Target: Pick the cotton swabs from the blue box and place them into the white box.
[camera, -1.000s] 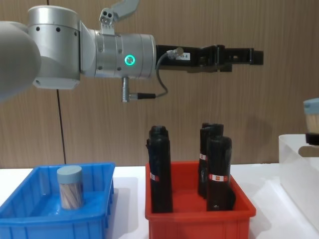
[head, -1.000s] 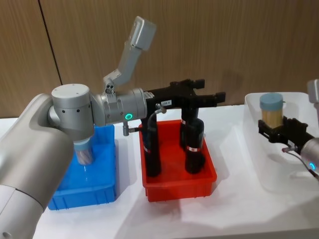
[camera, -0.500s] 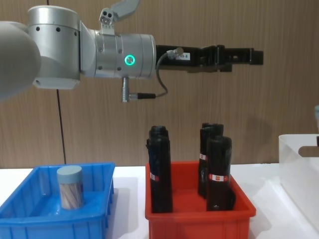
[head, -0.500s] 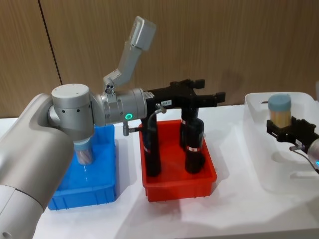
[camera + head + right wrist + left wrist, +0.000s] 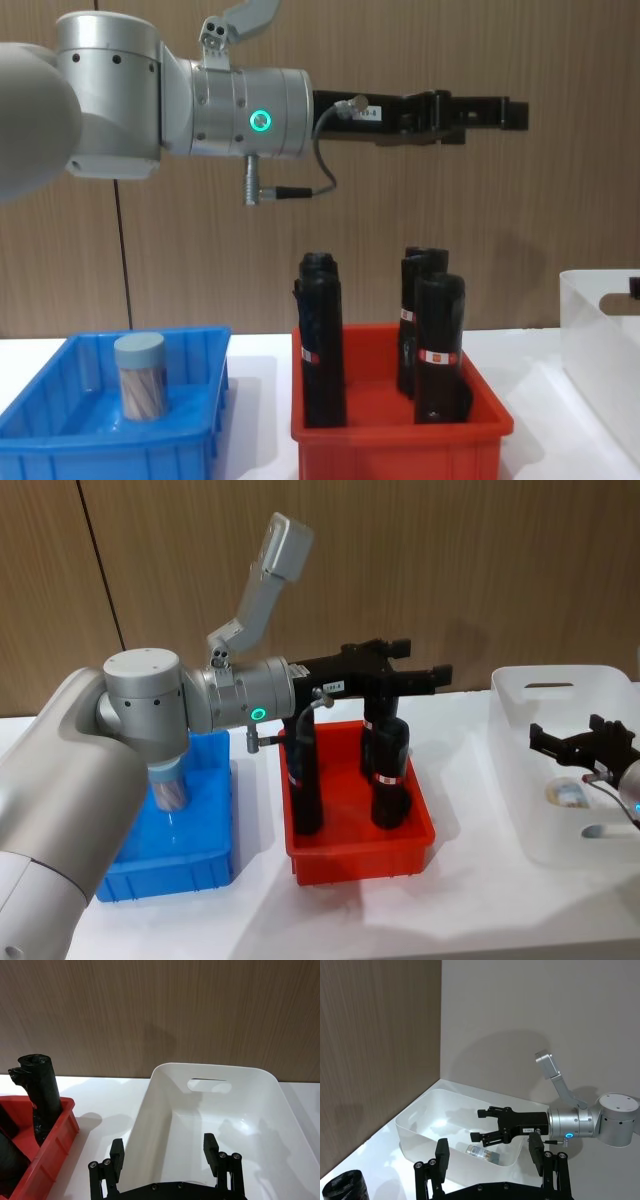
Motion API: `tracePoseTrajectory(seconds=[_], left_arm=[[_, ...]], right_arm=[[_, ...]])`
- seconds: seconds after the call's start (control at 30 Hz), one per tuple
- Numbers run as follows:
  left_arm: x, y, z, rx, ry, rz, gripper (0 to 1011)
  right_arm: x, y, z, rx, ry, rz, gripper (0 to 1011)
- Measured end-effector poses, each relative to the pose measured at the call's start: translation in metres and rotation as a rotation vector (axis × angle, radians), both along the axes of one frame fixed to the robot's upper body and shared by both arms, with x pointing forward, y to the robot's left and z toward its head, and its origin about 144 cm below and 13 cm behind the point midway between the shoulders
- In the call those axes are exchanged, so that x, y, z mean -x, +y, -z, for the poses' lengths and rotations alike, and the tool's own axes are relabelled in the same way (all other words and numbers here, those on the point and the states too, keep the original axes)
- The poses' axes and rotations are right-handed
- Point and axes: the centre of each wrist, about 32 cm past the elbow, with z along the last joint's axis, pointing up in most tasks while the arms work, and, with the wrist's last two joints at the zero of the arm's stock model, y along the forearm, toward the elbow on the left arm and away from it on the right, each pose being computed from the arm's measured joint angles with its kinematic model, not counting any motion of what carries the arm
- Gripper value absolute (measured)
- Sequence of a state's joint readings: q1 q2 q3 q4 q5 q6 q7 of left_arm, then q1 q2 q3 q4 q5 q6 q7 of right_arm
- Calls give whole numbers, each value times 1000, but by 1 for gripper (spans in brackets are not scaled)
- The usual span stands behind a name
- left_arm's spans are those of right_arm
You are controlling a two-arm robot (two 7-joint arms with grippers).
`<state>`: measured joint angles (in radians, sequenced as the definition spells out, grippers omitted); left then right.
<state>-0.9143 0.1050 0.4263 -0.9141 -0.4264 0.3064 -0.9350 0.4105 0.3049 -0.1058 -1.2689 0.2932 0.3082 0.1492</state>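
One jar of cotton swabs [image 5: 567, 793] lies on the floor of the white box [image 5: 498, 695] at the right in the head view. The right hand [image 5: 568, 728] hangs spread and empty just above it, so that delivery looks done. A second jar [image 5: 168, 788] stands in the blue box [image 5: 170, 875] at the left, half hidden by the left arm, and I judge it is what remains to move. The left hand [image 5: 425, 662] is held high above the red bin [image 5: 360, 855] and its black cylinders [image 5: 390, 770]. The left wrist view looks across at the white box [image 5: 420, 1127] and makes plain what the head view only hints at: the delivered jar [image 5: 482, 1152] lies on its side, apart from the right hand [image 5: 477, 1125]. Its own fingers [image 5: 441, 1152] stand spread with nothing between them. The right wrist view has that hand's fingers [image 5: 210, 1146] wide apart over the near end of the white box [image 5: 165, 1090]. The chest view gives the remaining jar [image 5: 140, 375] whole and upright in the blue box [image 5: 100, 450] on the bench, well below the left hand [image 5: 505, 112].
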Motion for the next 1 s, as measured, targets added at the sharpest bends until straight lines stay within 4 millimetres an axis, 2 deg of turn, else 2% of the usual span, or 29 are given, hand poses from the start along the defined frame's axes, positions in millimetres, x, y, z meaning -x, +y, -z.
tracePoseTrajectory(seconds=[1.0], left_arm=[[0, 0, 0, 0, 0, 0, 1004]], right_arm=[[0, -1, 0, -6, -12, -4, 1002]])
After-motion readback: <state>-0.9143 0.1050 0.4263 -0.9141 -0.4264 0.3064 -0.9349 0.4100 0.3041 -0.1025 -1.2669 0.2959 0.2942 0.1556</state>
